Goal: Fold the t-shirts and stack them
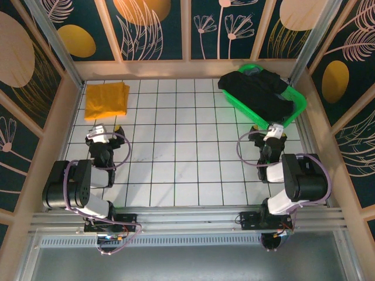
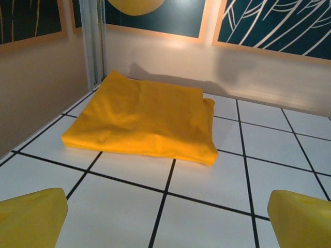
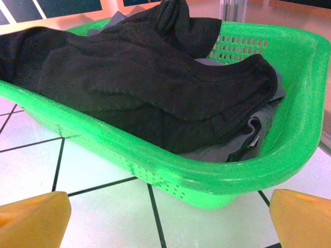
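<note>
Top external: folded yellow shirt (image 1: pixel 106 100), slightly longer left to right, far-left corner. Black shirt (image 1: pixel 258 92) heaped along diagonal basket (image 1: pixel 299 100). Left gripper (image 1: pixel 109 127), right gripper (image 1: pixel 271 126): jaws wide, empty.

You've got matt, soft cloth on both shirts. The mustard t-shirt (image 2: pixel 145 121) at the bench's far left corner is smooth-weave and lightly creased. The black t-shirt (image 3: pixel 134 77) is fuzzier and duller. Green basket (image 3: pixel 217 178): glossy moulded plastic, perforated walls. Bench (image 2: pixel 207 175) top is smooth, semi-gloss white and catches glare. Left claw (image 2: pixel 165 219) and right claw (image 3: pixel 168 217) look like matt yellow plastic.
</note>
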